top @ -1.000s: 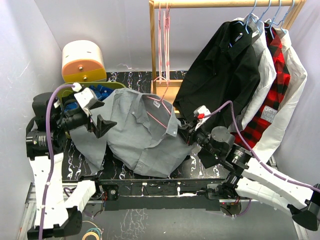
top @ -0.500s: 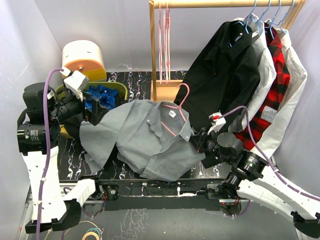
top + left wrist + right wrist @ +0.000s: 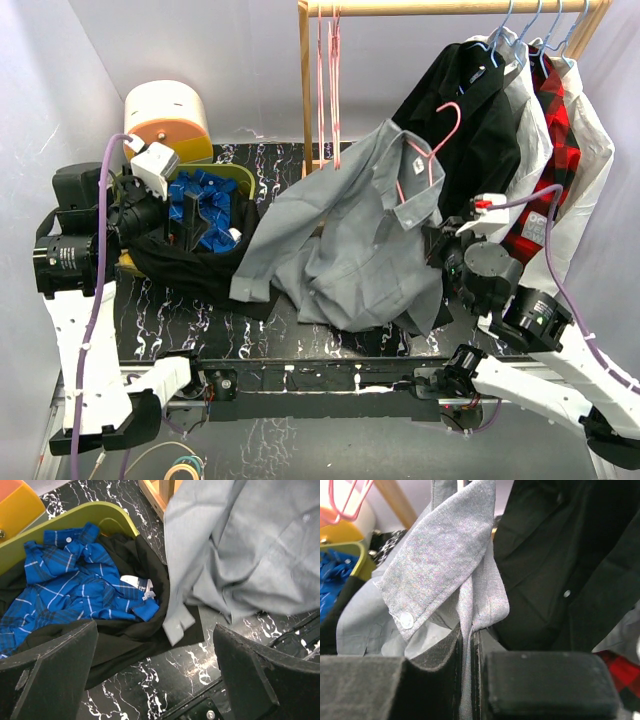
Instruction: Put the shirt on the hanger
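Note:
The grey shirt (image 3: pixel 350 230) hangs lifted at centre right, draped on the pink hanger (image 3: pixel 401 186), whose hook (image 3: pixel 447 110) rises in front of the black shirt. One sleeve trails down to the table. My right gripper (image 3: pixel 441 246) is shut on a fold of the shirt (image 3: pixel 445 565) below its collar; the cloth runs between the fingers (image 3: pixel 440 650) of the gripper (image 3: pixel 467 645). I cannot tell whether the hanger's wire is also in the grip. My left gripper (image 3: pixel 195 215) is open and empty (image 3: pixel 155 665) over the basket, left of the shirt's hanging cuff (image 3: pixel 176 625).
A wooden rack (image 3: pixel 306 90) holds spare pink hangers (image 3: pixel 326 80) and, on pale blue hangers, a black shirt (image 3: pixel 480 140), a white shirt (image 3: pixel 535 130) and a red plaid shirt (image 3: pixel 545 160). A yellow-green basket (image 3: pixel 100 515) holds a blue garment (image 3: pixel 75 590) and black cloth (image 3: pixel 115 645). A cream and orange drum (image 3: pixel 166 120) stands at the back left.
My right arm has raised the shirt and hanger off the table, up and to the right toward the rack. My left gripper has drawn back left from the shirt to over the basket.

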### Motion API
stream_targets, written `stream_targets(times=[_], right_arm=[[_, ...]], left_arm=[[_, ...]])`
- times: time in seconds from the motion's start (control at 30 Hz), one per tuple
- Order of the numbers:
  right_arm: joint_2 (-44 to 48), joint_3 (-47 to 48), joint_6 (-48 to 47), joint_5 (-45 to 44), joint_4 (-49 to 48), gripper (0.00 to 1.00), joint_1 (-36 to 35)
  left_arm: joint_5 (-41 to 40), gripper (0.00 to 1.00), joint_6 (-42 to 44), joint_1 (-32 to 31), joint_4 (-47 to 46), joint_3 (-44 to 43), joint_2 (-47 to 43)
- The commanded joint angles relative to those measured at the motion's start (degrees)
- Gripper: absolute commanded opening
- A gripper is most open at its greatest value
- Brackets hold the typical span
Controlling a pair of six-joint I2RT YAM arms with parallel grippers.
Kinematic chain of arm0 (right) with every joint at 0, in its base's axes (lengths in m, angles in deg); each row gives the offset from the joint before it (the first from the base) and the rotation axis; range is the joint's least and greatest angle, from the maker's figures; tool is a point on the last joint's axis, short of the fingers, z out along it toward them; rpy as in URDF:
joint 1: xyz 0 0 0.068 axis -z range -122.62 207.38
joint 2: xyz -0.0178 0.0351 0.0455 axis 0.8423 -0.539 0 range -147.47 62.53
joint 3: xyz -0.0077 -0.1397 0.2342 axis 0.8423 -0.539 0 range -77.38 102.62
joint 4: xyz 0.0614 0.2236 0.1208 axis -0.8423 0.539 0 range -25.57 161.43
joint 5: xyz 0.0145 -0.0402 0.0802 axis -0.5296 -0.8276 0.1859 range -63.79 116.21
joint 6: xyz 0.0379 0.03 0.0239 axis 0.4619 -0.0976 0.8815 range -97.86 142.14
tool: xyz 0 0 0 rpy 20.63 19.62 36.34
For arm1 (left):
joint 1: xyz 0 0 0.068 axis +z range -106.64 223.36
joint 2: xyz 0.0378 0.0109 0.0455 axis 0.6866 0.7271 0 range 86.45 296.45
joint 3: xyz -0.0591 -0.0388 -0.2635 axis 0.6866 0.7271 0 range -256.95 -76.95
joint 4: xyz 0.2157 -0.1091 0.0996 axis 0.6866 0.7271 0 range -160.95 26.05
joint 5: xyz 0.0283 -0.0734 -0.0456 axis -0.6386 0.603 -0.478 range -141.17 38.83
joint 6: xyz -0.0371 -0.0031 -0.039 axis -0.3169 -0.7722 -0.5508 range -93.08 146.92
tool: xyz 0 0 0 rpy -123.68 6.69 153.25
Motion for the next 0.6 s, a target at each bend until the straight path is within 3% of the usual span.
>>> stream_targets(times=[0.0,0.2,0.33,0.4,0.57], right_arm=[[-5.95,6.46,-10.37,-10.58,-5.08,0.08,0.11],[-15.2,9.52,-23.29,-9.51,-21.18,0.08,4.38],[-22.39,16.86,-20.62,7.81,-21.53,0.08,22.27],[-24.44,20.33,-19.04,14.63,-21.92,0.08,28.01],[-27.01,26.01,-21.62,14.56,-24.93,0.08,28.69]], left_arm=[[2.25,0.97,0.82,-0.15,2.9,0.41,-1.42],[2.6,0.97,-1.69,-0.09,3.39,1.92,-1.87],[-0.57,0.97,-2.96,-0.18,4.01,3.14,-1.73],[-1.43,0.97,-3.22,-0.13,4.04,4.27,-2.52],[-1.95,0.97,-3.48,-0.06,3.31,7.72,-5.45]])
